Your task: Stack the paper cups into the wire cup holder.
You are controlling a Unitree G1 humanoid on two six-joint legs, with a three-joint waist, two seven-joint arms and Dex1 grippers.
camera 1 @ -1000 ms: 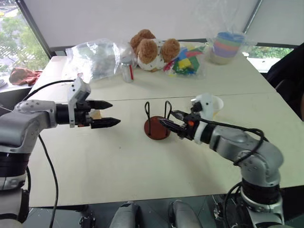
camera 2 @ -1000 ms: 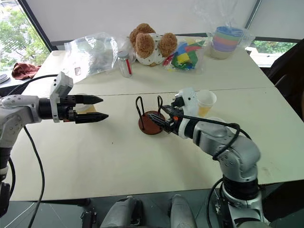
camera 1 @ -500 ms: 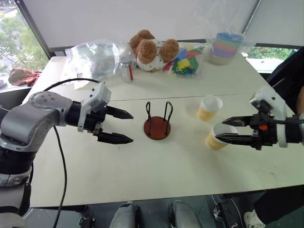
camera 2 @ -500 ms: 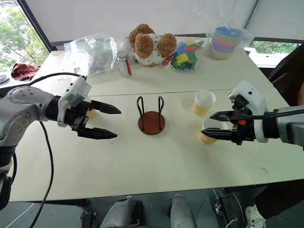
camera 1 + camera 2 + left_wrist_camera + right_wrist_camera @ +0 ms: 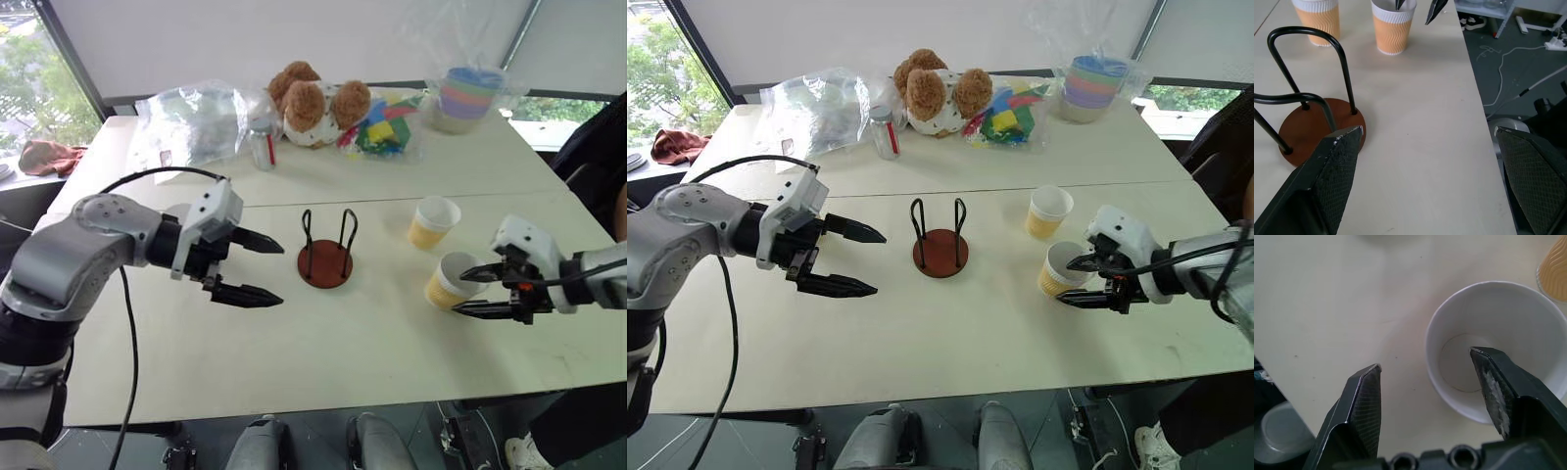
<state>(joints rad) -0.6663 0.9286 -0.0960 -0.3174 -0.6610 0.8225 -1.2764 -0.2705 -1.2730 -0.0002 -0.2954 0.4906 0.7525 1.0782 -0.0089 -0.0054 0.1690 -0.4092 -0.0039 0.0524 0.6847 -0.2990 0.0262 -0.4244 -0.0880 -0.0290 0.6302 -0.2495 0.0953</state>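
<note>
place: lab – robot test table point(image 5: 323, 343) | loose cables point(image 5: 1508, 68) on floor

Both arms reach inward, fingertips pointing toward each other: the left hand point(image 5: 257, 267) spread wide, the right hand point(image 5: 469, 291) with fingers parted.

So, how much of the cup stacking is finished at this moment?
Nothing is stacked yet: the wire cup holder stands empty. In hand: the right gripper, open, straddles the near paper cup's rim. Left: that cup, the far cup and a third cup by the left arm. The left gripper waits open.
</note>
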